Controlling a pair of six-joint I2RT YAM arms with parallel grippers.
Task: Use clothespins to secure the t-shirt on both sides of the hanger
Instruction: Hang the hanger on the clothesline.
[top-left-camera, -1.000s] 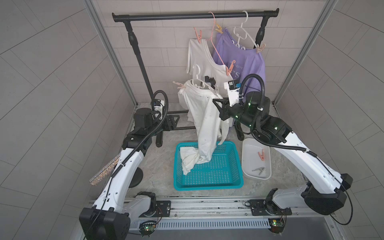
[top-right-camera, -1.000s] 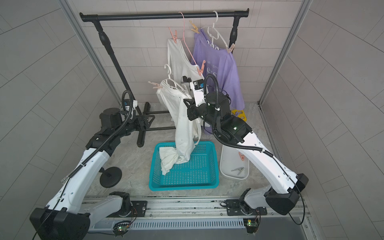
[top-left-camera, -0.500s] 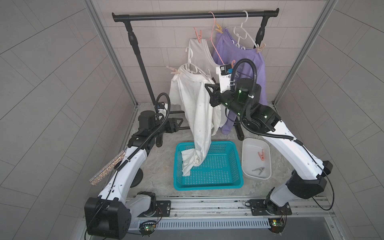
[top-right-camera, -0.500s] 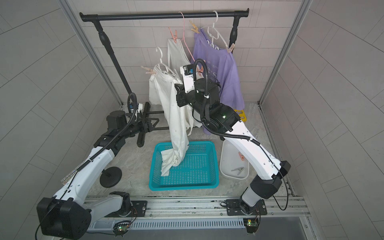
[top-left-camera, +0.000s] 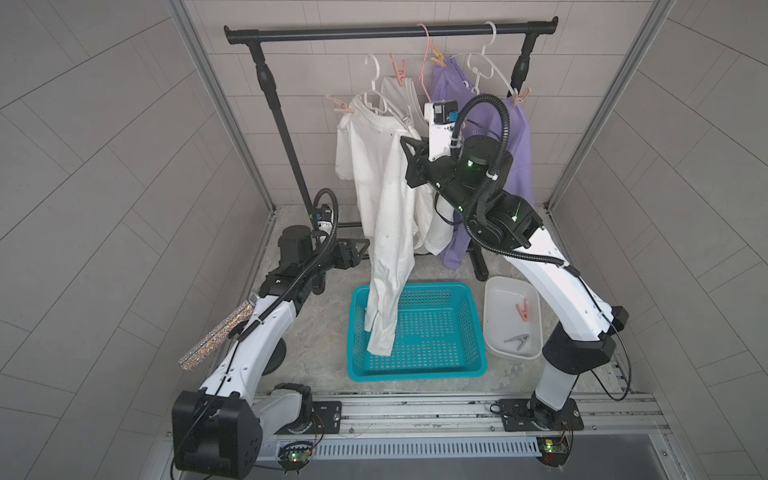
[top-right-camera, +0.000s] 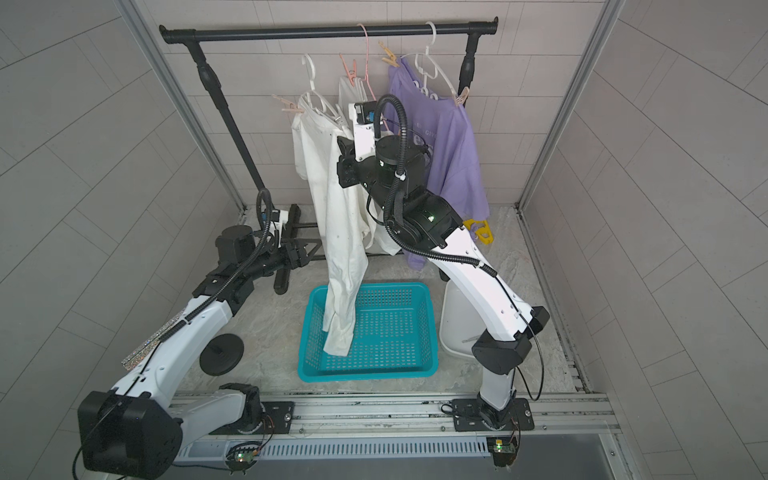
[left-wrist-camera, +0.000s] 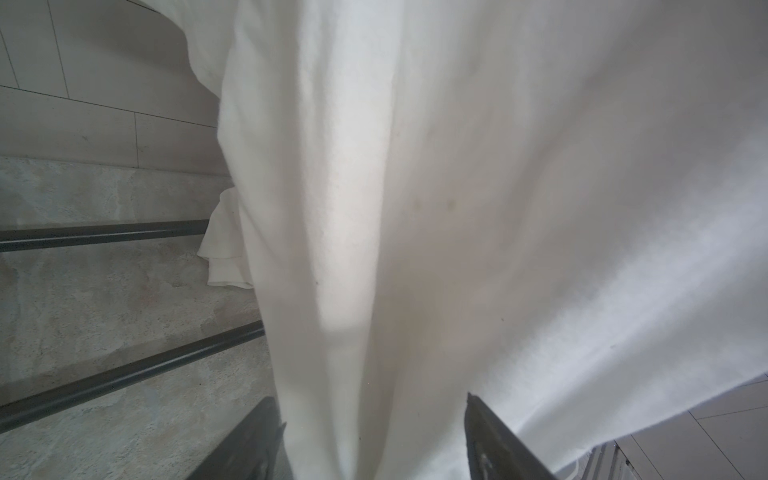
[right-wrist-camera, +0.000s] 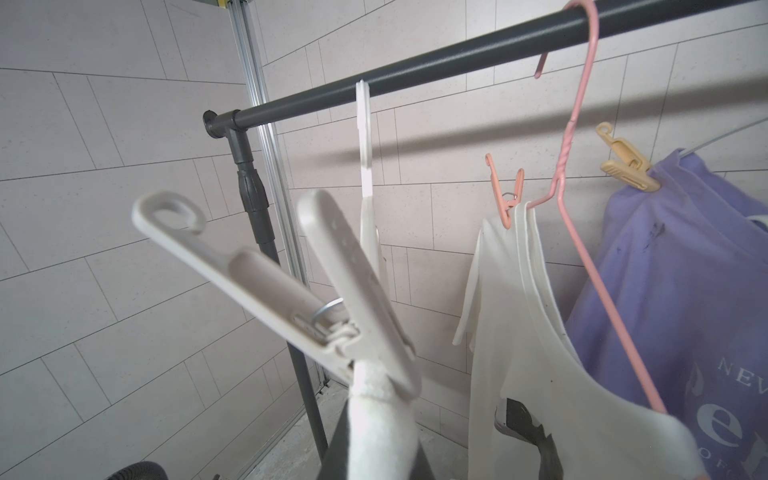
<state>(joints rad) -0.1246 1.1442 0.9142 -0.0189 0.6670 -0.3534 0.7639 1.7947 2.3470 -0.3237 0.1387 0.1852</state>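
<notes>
Just above the right pincer (right-wrist-camera: 374, 453) sits a pale grey clothespin (right-wrist-camera: 332, 316), biting the white t-shirt (top-left-camera: 386, 208) shoulder. That pincer is pinched tight on the same shoulder, I'd guess to get the white hanger (right-wrist-camera: 363, 166) hook onto the rail (right-wrist-camera: 415, 71). Left pincer (left-wrist-camera: 370, 440) is spread wide way below, cloth hanging just beyond its fingertips, empty and idle. Far shoulder's got a peach clothespin (top-left-camera: 343, 109) already.
</notes>
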